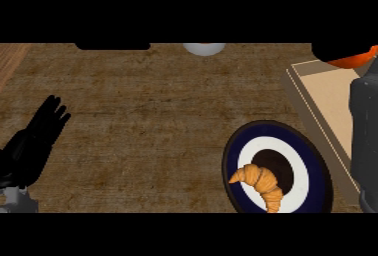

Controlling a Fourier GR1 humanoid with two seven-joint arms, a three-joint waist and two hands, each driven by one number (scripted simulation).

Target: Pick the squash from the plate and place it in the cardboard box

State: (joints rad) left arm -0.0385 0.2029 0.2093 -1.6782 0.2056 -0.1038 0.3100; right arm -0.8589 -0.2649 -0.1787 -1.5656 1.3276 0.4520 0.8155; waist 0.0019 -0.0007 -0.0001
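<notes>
One squash [353, 59] over cardboard box [328, 102]

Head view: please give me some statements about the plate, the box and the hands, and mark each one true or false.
1. A croissant lies on the plate. True.
2. The squash lies on the plate. False: an orange thing, likely the squash, shows at the upper right, over the cardboard box, partly hidden by the dark right hand.
3. The left hand is at the view's left, fingers straight, holding nothing. True.
4. The cardboard box stands left of the plate. False: it stands right of the plate and farther back.
5. A white round thing shows at the counter's far edge. True.
</notes>
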